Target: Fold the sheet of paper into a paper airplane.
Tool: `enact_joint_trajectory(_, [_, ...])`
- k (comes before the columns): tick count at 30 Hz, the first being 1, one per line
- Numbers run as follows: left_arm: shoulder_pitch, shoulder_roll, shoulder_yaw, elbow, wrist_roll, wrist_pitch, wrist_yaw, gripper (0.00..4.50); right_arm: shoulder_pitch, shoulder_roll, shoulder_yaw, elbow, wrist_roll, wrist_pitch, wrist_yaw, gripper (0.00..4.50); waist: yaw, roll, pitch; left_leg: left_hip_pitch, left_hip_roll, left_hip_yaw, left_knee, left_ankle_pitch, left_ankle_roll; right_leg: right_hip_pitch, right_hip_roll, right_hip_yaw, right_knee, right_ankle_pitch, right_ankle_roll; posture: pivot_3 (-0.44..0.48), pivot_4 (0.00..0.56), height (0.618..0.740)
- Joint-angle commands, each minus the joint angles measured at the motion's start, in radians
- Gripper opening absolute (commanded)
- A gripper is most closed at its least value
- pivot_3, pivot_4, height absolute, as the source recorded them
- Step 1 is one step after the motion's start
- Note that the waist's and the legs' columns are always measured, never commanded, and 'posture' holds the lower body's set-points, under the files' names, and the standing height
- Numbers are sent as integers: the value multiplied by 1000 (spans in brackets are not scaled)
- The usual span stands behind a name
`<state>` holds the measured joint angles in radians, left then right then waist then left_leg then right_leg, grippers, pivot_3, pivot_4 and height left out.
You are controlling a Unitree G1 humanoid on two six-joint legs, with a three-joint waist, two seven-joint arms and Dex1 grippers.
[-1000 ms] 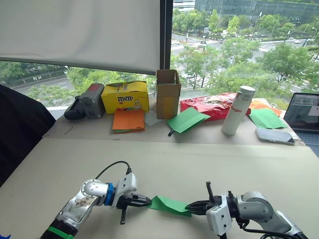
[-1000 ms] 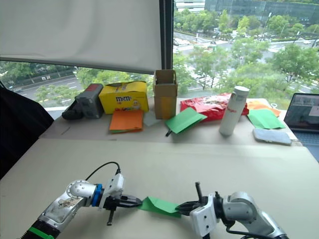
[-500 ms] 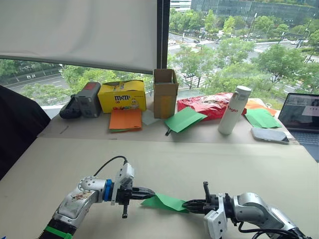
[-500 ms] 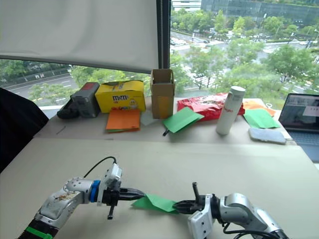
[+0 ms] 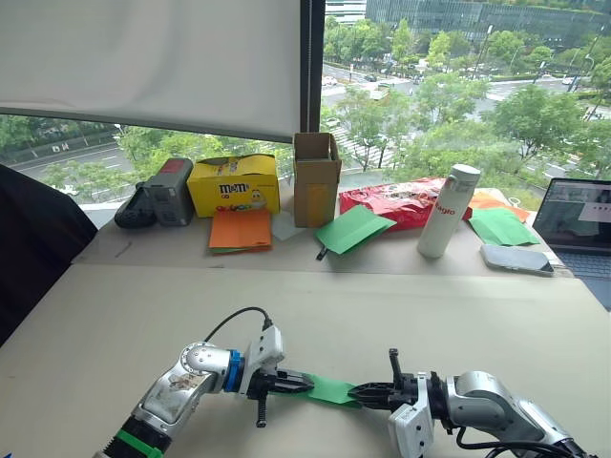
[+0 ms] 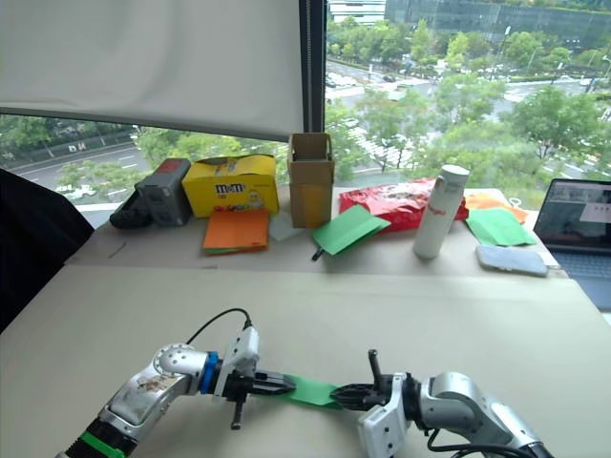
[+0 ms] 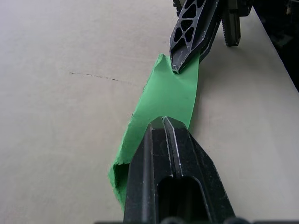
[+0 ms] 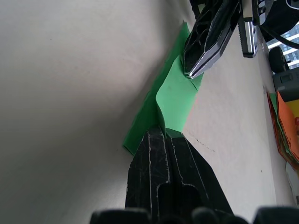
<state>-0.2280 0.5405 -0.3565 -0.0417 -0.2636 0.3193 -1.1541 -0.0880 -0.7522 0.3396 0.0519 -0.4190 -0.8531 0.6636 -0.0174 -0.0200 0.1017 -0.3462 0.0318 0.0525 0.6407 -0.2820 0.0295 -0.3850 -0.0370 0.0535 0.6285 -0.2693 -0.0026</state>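
Note:
The sheet of paper (image 5: 330, 389), bright green, is folded down to a narrow layered wedge like a paper airplane and lies low over the near table (image 5: 143, 305). My left gripper (image 5: 307, 385) is shut and rests on top of it near its middle. My right gripper (image 5: 353, 391) is shut on its right end, and the two sets of tips face each other a short way apart. In the left wrist view my left gripper (image 7: 163, 121) presses on top of the paper (image 7: 170, 93), with the right gripper's fingers (image 7: 187, 51) clamped on the far end. The right wrist view shows my right gripper (image 8: 159, 131) on the paper (image 8: 175, 95).
Along the window on the far table stand a black device (image 5: 172, 191), a yellow box (image 5: 238, 184), orange paper sheets (image 5: 245, 230), a cardboard box (image 5: 318, 178), loose green sheets (image 5: 355, 229), a red bag (image 5: 401, 202), a white bottle (image 5: 451, 211), a phone (image 5: 518, 259) and a laptop (image 5: 578, 215).
My left gripper has slid right along the paper towards the right gripper, so less green shows between them. The right gripper has held still over the last half second.

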Motion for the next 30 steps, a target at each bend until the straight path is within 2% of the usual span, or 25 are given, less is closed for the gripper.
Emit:
enact_joint_trajectory(1, [-14, -4, -16, 4, 29, -10, 3, 0, 12, -17, 4, 8, -13, 42, 7, 23, 0, 0, 0, 0, 0, 0, 0, 0, 0, 0, 0, 0, 0, 0, 0, 0, 150, 740])
enact_joint_trajectory(2, [-14, -3, -15, -2, 26, -7, 2, 0, 16, -21, -1, -2, 15, 48, 15, 23, 0, -1, 0, 0, 0, 0, 0, 0, 0, 0, 0, 1, 0, 0, 0, 0, 150, 740])
enact_joint_trajectory(5, [-8, 4, -7, -31, 15, 11, 3, 0, 45, -58, -18, -35, 100, 83, 51, 837, 3, -1, 1, 0, 0, 1, 0, 0, 0, 0, 0, 2, 0, 0, 0, 0, 150, 740])
enact_joint_trajectory(11, [-8, 16, 0, -115, -14, 94, 12, 0, 129, -181, -128, -100, 279, 145, 74, 2876, 8, -1, 2, -1, -2, 0, 0, 0, 0, -1, -2, 2, -1, 0, 1, 0, 150, 740])
enact_joint_trajectory(15, [-20, 7, -3, -151, -23, 144, 28, 0, 153, -184, -221, -162, 452, 297, 74, 4278, 6, -2, 3, -4, -2, 1, 0, 0, 0, -1, -3, 2, -2, 0, 1, 0, 150, 740])
enact_joint_trajectory(17, [-26, 2, -7, -160, -26, 160, 35, 0, 151, -169, -240, -223, 549, 403, 96, 4278, 2, -1, 3, -4, -2, 1, 0, 0, 0, -1, -2, 3, -1, 0, 1, 0, 150, 740])
enact_joint_trajectory(18, [-28, 0, -8, -161, -26, 165, 37, 0, 145, -156, -241, -253, 581, 455, 101, 4124, 1, -1, 3, -4, -2, 1, 0, 0, 0, -1, -1, 3, -1, 0, 1, 0, 150, 740])
enact_joint_trajectory(20, [-34, -5, -10, -160, -25, 171, 40, 0, 125, -125, -226, -316, 661, 590, 116, 3467, 1, -2, 3, -4, 0, 0, 0, 0, 0, -1, 1, 3, -1, 0, 1, 0, 150, 740])
enact_joint_trajectory(24, [-48, -8, -21, -149, -13, 173, 43, 0, 42, -16, -84, -472, 798, 956, 133, 2055, 2, -1, 3, -5, 1, 0, 0, 0, 0, -2, 4, 3, 0, 0, 1, 0, 150, 740])
enact_joint_trajectory(26, [-55, -6, -26, -141, -5, 169, 43, 0, 4, 39, -40, -481, 802, 1071, 120, 1445, 3, -1, 3, -5, 1, 0, 0, 0, 0, -2, 9, 3, 0, 0, 1, 0, 150, 740])
enact_joint_trajectory(30, [-55, -1, -29, -129, -1, 162, 43, 0, -42, 116, 0, -435, 784, 1182, 116, 15, 8, 2, 1, -5, 0, 0, 1, 0, 0, -4, 8, 3, -1, 0, 1, 0, 150, 740])
